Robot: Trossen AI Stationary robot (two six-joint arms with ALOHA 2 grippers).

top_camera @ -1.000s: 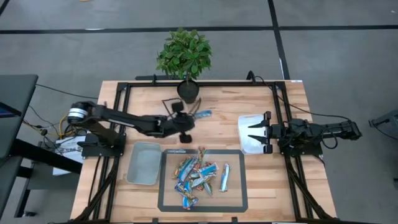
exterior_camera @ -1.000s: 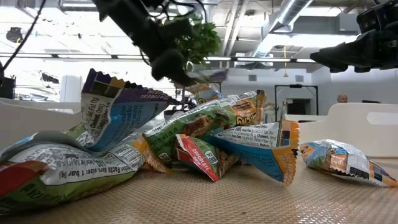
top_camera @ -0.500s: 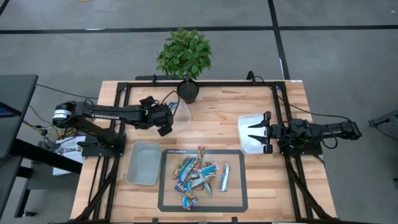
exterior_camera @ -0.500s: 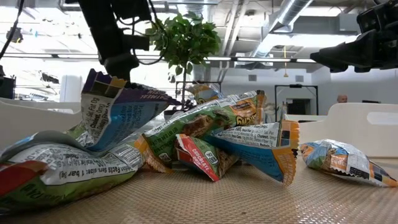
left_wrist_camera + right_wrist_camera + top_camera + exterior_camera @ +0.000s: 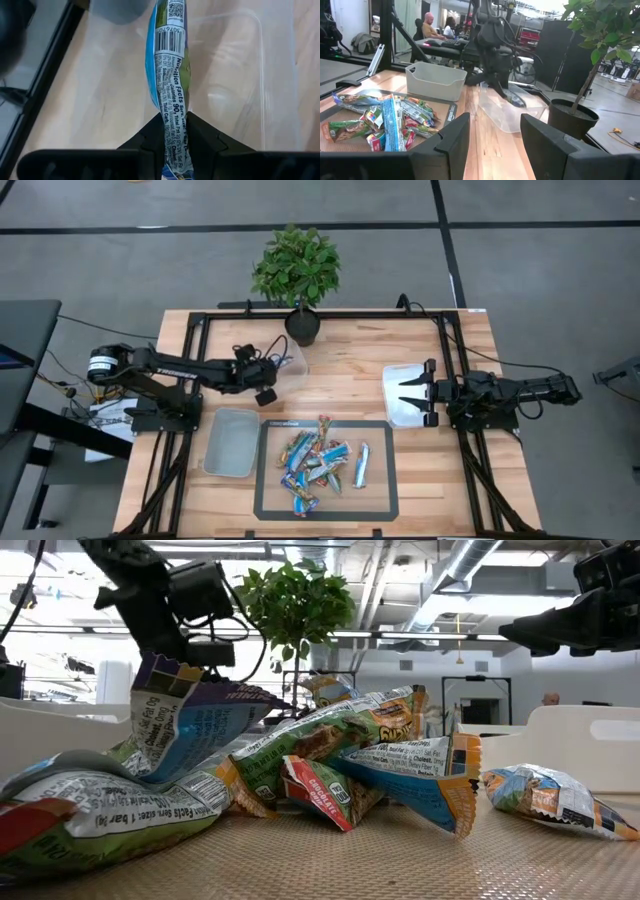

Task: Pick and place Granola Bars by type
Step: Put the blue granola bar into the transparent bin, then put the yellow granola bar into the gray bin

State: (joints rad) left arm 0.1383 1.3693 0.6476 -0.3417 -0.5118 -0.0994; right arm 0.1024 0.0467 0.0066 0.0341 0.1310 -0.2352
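Note:
My left gripper point(image 5: 172, 120) is shut on a blue granola bar point(image 5: 167, 60), seen white label side up. It hangs at the clear bin point(image 5: 292, 360) beside the plant pot point(image 5: 302, 326); the right wrist view shows the bar point(image 5: 514, 99) slanting down over that bin point(image 5: 520, 112). Several more granola bars point(image 5: 318, 463) lie heaped on the dark mat point(image 5: 380, 495). My right gripper point(image 5: 492, 135) waits open at the table's right, above a white bin point(image 5: 398, 385). My left gripper pinches the bar's near end point(image 5: 173, 131) between its two fingers. The fingers slant downward from the table's left, and the bar runs on along their line. The bar is lifted, its far end point(image 5: 519, 103) low over the clear bin; whether it touches the bin I cannot tell.
A grey bin point(image 5: 230, 442) sits left of the mat, also seen in the right wrist view point(image 5: 435, 80). Black frame rails point(image 5: 195, 370) border the table's left and right sides. People sit in the room beyond the table.
My left gripper has carried the blue bar from the table's middle toward its left edge and downward, tipping its fingers lower. The bar, which stuck out toward the right a second ago, now points down at the clear bin.

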